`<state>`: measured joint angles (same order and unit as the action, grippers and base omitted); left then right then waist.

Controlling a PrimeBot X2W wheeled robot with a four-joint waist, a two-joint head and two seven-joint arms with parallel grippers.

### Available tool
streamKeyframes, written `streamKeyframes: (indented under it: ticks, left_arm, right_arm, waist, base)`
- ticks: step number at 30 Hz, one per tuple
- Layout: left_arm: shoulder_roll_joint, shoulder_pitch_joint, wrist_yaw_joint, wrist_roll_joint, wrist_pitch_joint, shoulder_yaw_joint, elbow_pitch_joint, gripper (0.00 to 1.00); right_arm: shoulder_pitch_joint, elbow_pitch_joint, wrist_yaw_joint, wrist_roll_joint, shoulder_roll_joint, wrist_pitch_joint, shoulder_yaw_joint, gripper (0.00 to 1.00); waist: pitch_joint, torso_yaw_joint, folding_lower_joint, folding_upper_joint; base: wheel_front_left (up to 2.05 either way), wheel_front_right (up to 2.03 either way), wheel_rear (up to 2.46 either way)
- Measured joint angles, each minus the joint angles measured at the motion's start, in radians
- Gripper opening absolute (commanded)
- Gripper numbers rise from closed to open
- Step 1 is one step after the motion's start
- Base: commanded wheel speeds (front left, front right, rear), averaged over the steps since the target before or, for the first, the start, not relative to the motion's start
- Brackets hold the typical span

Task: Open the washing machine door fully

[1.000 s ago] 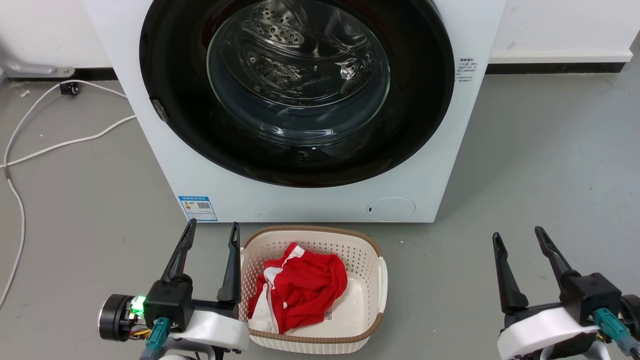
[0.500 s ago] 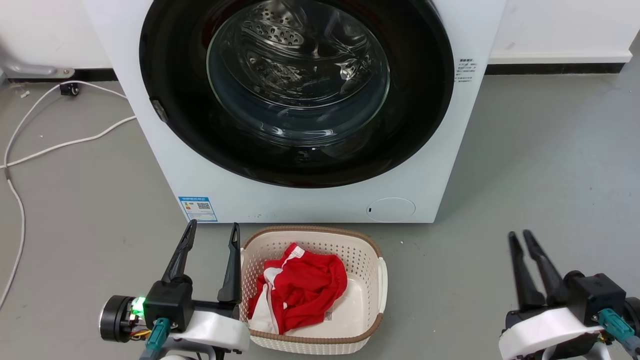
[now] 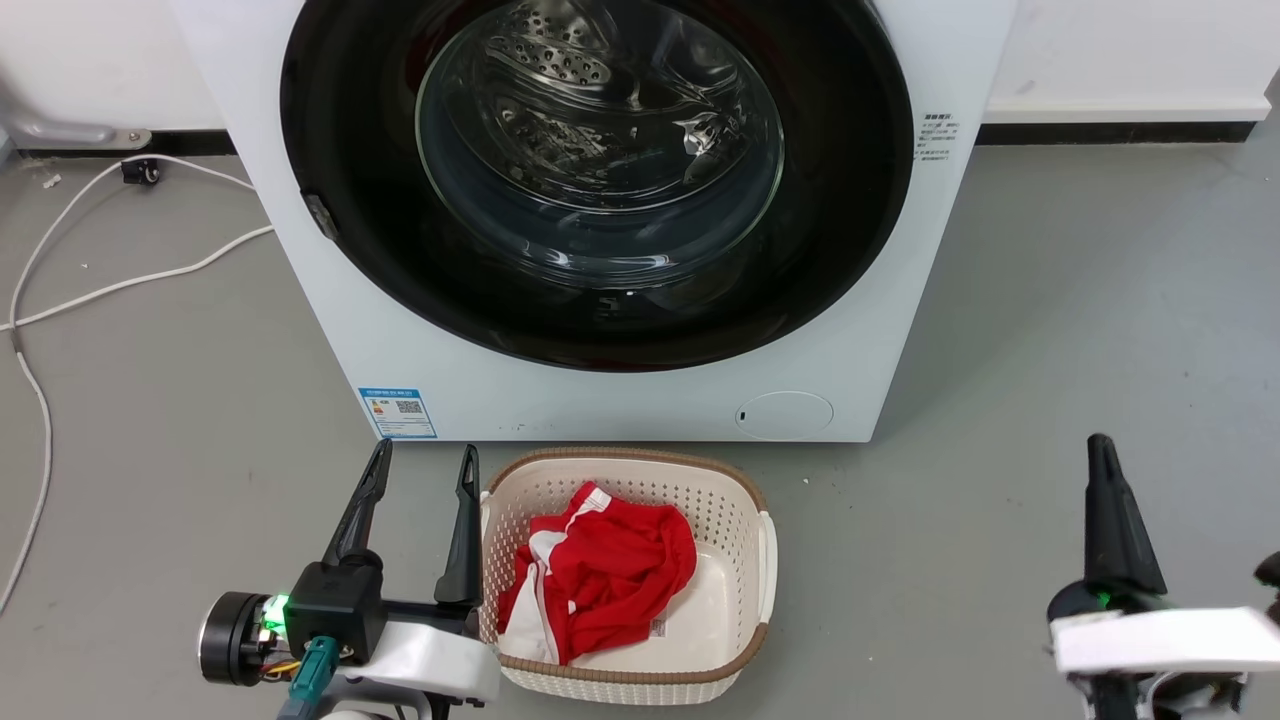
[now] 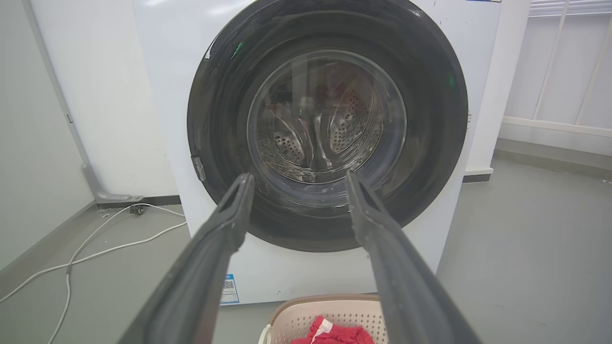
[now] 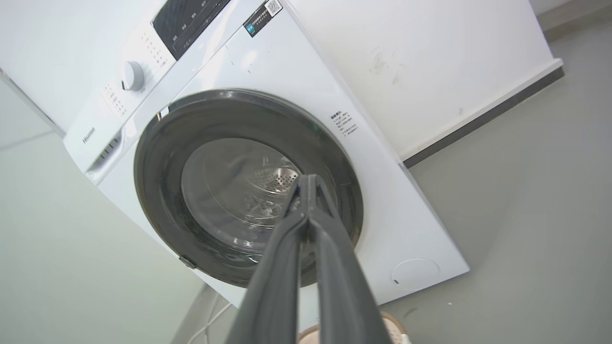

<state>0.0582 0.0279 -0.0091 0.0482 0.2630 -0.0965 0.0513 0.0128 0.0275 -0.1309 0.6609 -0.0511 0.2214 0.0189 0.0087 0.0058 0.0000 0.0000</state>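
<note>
Currently | washing machine door: glossy black disc, bulging clear window, lying flush on the white washing machine, upper centre of frame | left gripper: fingers spread, empty, lower left | right gripper: fingers pressed together, empty, lower right

The washing machine door is glossy black around clear glass. The basket is perforated plastic, holding red cloth.
</note>
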Motion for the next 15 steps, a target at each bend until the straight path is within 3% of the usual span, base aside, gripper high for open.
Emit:
streamKeyframes:
  ticks: [5, 8, 15]
  left_arm:
    - [-0.001, 0.000, 0.000, 0.001, 0.000, 0.001, -0.006, 1.00]
    - [-0.001, 0.003, 0.000, 0.002, 0.000, 0.003, -0.012, 1.00]
    - [-0.002, 0.024, -0.004, 0.006, 0.000, 0.010, -0.024, 1.00]
  right_arm:
    - [-0.065, 0.024, 0.000, 0.556, 0.001, 0.034, 0.002, 0.00]
    - [-0.123, 0.035, 0.000, 0.812, 0.001, 0.037, 0.032, 0.00]
    - [-0.332, 0.164, 0.000, 1.037, -0.021, 0.033, 0.136, 0.00]
  waist:
    - [0.009, 0.000, 0.0000, 0.0000]
    - [0.019, -0.004, 0.0000, 0.0000]
    - [0.053, -0.013, 0.0000, 0.0000]
  base:
    - [0.00, 0.00, 0.00]
    - [0.00, 0.00, 0.00]
    - [0.00, 0.00, 0.00]
